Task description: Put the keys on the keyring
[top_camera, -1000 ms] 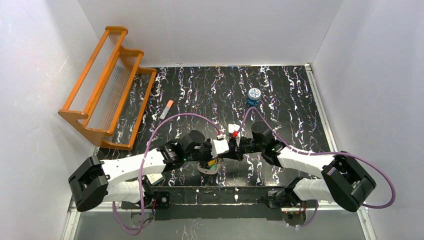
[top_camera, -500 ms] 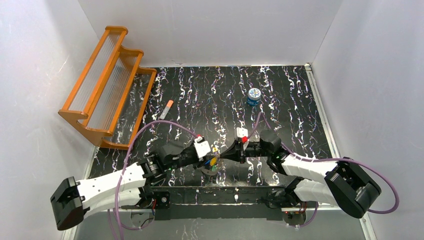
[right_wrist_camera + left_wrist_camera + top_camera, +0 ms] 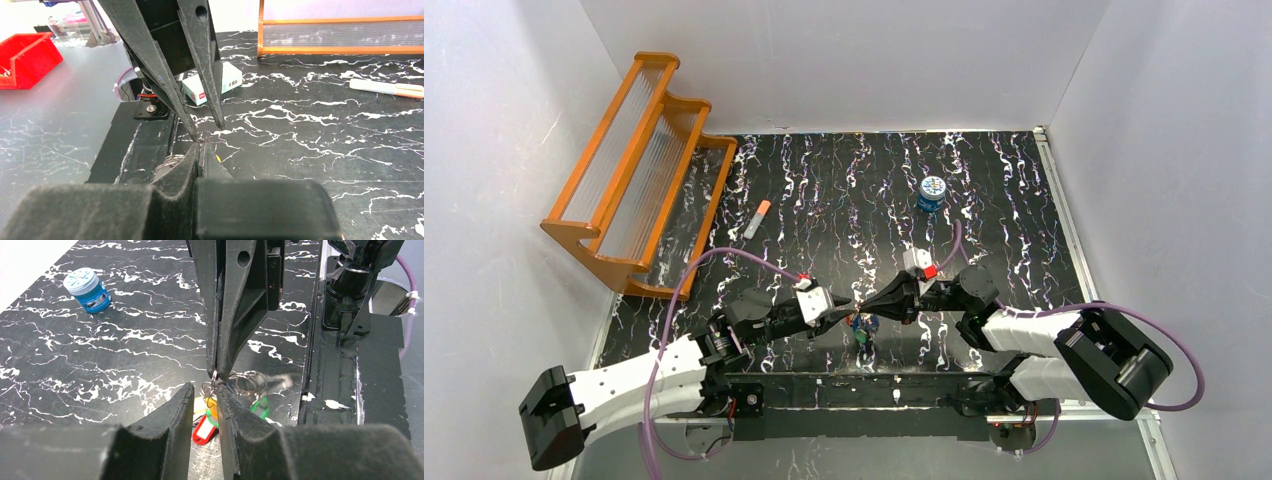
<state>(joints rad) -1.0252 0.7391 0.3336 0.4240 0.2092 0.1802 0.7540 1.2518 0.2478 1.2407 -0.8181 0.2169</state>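
Black and tapered, the right gripper has its jaws pressed fully together on a small turn of wire at the top of the bunch. That looks like a holding pinch, meant to keep the keyring steady for the other arm. The left gripper faces it tip to tip with its jaws a little apart and nothing between them. They bracket the pinch point from just beside it, probably to take hold of a key or a turn of the ring.

The keyring shows as thin pale loops reaching sideways from the pinch towards the arms' base plate, its long axis lying roughly level. The keys fan out below it with their coloured heads at the ring – red and yellow nearest the left jaws, green further out. Whether they hang free or rest on the surface I cannot tell. From above, the bunch sits near the surface's near edge, between the two arms – well apart from the blue tin.
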